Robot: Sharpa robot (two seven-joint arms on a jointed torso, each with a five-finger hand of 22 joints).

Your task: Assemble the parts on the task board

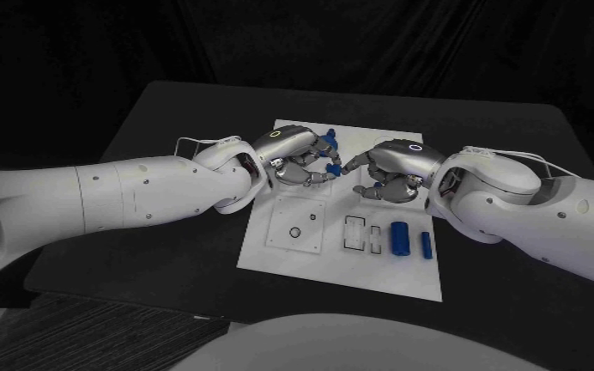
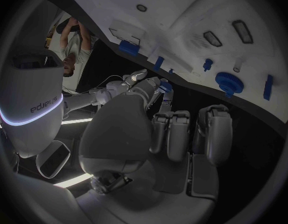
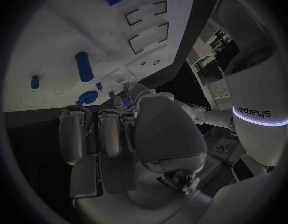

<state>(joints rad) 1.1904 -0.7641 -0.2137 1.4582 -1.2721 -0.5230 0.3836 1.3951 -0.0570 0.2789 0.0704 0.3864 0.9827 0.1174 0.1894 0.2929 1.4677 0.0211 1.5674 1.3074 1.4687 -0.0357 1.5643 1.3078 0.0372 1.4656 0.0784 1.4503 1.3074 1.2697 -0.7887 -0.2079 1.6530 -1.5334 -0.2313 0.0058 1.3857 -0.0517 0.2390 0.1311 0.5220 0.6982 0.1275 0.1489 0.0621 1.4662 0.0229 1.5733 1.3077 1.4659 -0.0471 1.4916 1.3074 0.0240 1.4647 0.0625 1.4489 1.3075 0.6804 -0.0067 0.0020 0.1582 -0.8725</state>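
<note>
The white task board (image 1: pixel 372 272) lies mid-table, with both hands over its far half. My left hand (image 1: pixel 294 158) and right hand (image 1: pixel 394 173) face each other, fingertips nearly meeting. Between them is a small blue part (image 1: pixel 334 167). In the left wrist view my left hand pinches this part (image 2: pixel 165 87) at its fingertips. My left hand's other fingers (image 2: pixel 181 132) are curled in. A round blue part (image 2: pixel 229 82) stands on the board (image 2: pixel 193 15) near the hands. A blue cylinder (image 1: pixel 400 238) and a shorter blue peg (image 1: pixel 426 245) lie on the near right.
Black-outlined slots (image 1: pixel 366 234) and a square plate with a hole (image 1: pixel 296 225) mark the board's near half. More blue parts (image 1: pixel 328 139) stand at the far edge behind my left hand. The black table (image 1: pixel 161 130) surrounds the board.
</note>
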